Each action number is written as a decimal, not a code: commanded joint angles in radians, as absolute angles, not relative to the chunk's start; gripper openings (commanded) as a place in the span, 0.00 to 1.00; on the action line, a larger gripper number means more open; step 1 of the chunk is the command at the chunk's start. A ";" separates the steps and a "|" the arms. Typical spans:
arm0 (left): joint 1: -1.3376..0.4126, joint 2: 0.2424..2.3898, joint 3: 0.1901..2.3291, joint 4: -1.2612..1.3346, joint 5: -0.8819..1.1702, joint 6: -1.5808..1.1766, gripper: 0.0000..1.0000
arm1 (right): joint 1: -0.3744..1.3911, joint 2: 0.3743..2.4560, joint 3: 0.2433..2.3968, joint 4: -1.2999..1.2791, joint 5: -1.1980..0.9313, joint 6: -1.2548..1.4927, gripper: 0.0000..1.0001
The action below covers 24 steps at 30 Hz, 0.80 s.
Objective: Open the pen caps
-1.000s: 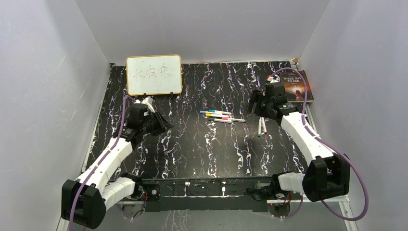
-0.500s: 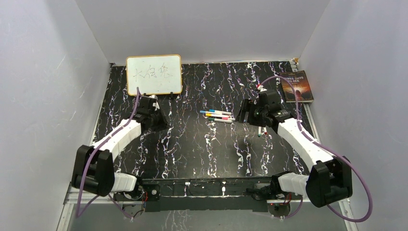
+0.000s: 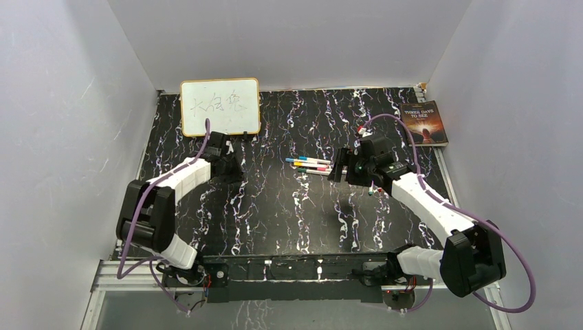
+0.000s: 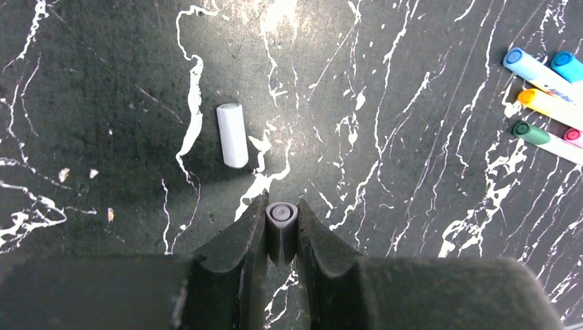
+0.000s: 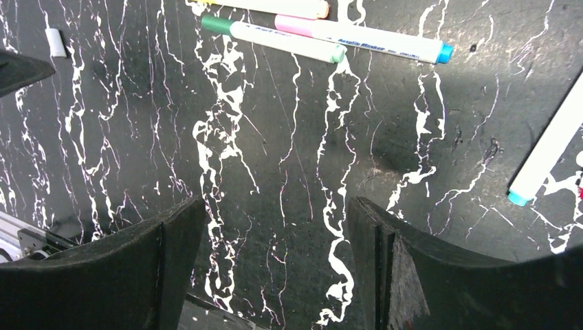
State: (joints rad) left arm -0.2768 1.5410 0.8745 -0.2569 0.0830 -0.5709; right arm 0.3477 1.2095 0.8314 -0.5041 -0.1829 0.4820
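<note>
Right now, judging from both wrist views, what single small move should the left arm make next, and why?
Probably lower and open the left gripper, setting the small grey cylinder it is shut on beside the pale cylinder lying on the table just ahead. The right gripper hangs open and empty, so the held piece looks finished with.

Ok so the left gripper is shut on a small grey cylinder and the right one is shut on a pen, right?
Not quite: the left gripper is shut on the small grey cylinder, but the right gripper is open and holds nothing. The right wrist view shows its jaws wide apart, the pens lying beyond.
</note>
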 commanded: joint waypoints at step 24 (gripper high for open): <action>-0.270 1.570 0.994 -0.299 0.056 -0.559 0.27 | 0.386 1.142 0.792 -0.451 -0.183 0.511 0.74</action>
State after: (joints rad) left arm -0.2764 1.6276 0.9615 -0.2584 0.0631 -0.5644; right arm 0.3790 1.1740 0.7998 -0.4923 -0.1829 0.5041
